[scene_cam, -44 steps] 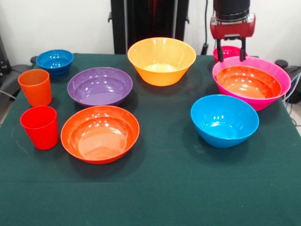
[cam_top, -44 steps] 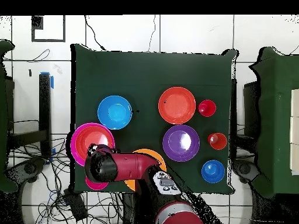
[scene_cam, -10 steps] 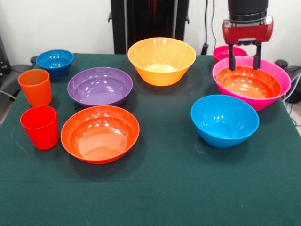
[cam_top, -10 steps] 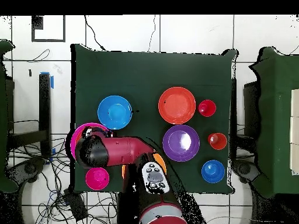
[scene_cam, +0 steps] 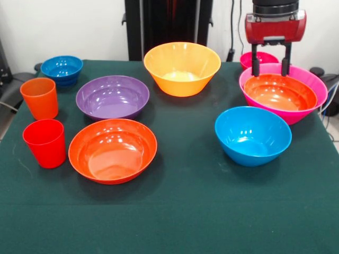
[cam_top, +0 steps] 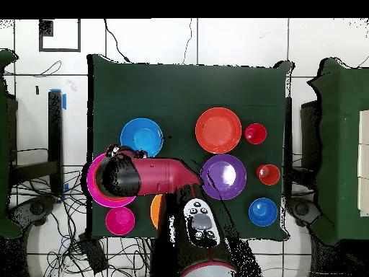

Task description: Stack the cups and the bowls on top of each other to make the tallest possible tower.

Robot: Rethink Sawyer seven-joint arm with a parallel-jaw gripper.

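My gripper (scene_cam: pixel 270 66) hangs open and empty over the far rim of the large pink bowl (scene_cam: pixel 303 108) at the right. A red-orange bowl (scene_cam: pixel 279 93) is nested inside it, and together they form the tower. In the overhead view the arm covers most of the pink bowl (cam_top: pixel 93 189). A blue bowl (scene_cam: pixel 252 135) sits in front of it. A yellow-orange bowl (scene_cam: pixel 181 67), a purple bowl (scene_cam: pixel 112 97) and a second red-orange bowl (scene_cam: pixel 112 150) stand mid-table. The orange cup (scene_cam: pixel 39 98) and red cup (scene_cam: pixel 45 143) stand upright at the left.
A small pink-red bowl (scene_cam: pixel 258 57) sits behind the tower, partly hidden by my gripper. A small blue bowl (scene_cam: pixel 62 69) is at the far left corner. The green cloth (scene_cam: pixel 190 211) ends close to the tower on the right.
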